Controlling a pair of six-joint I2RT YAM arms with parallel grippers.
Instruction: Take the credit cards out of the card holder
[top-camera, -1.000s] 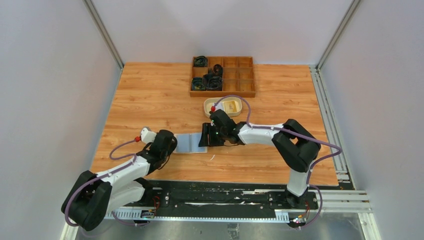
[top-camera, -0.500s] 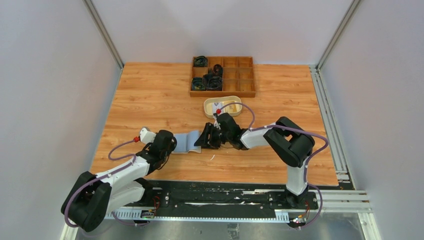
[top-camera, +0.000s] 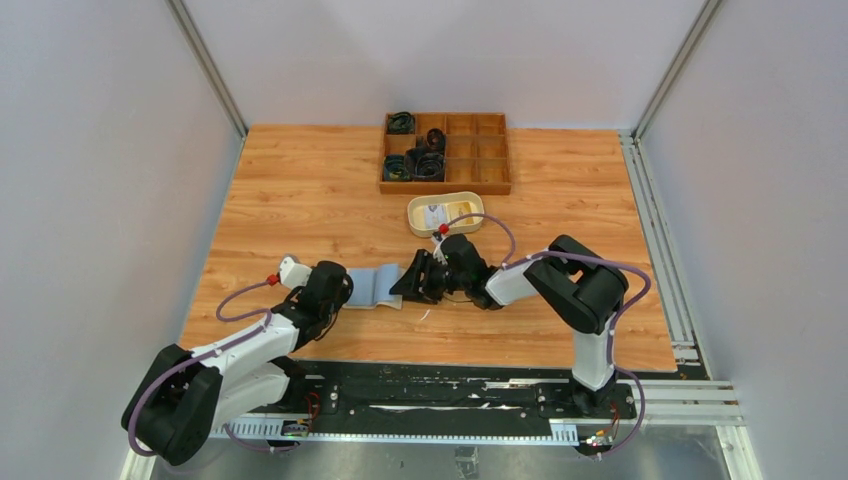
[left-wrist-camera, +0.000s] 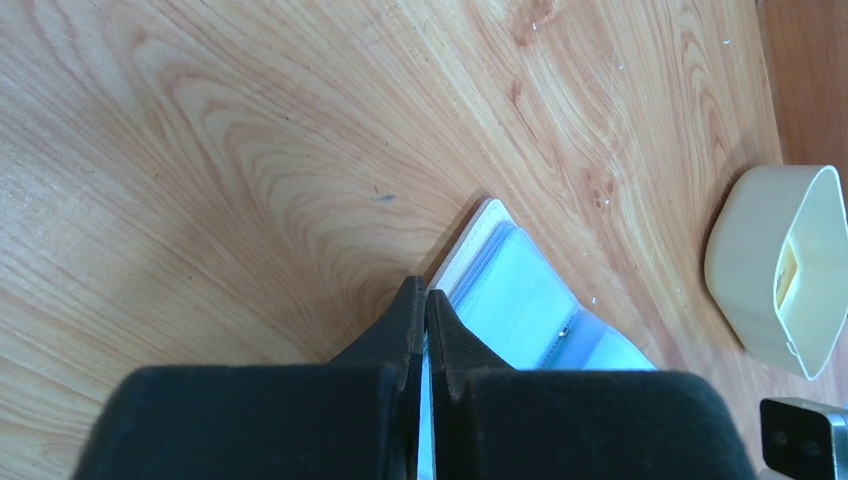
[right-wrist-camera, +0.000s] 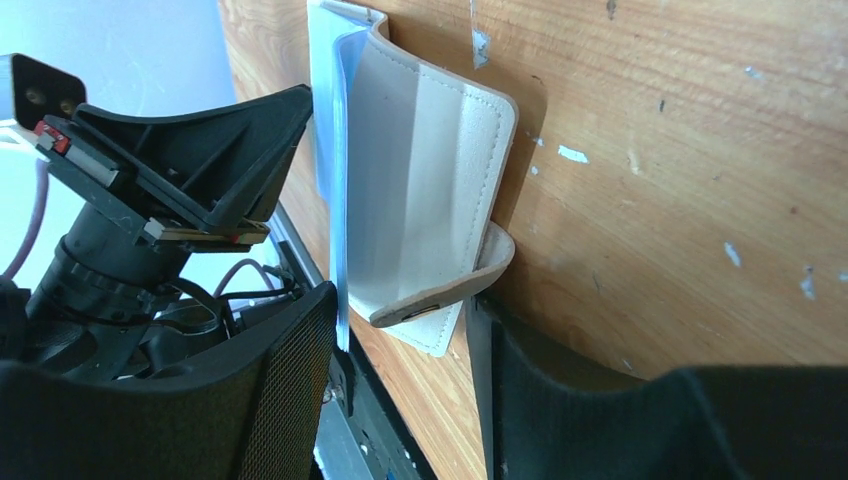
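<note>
The card holder (top-camera: 378, 286) lies open toward the near edge of the desk (top-camera: 300, 200), about midway along it, between the two grippers. A second ago it lay flat — now its right half is lifted and bowed. The left gripper (top-camera: 347, 296) stays pinched together on its left edge. The right gripper (top-camera: 412, 284) has slid closer to the near edge, fingers apart around the holder's right end — the pale blue sleeves sit inside.
</note>
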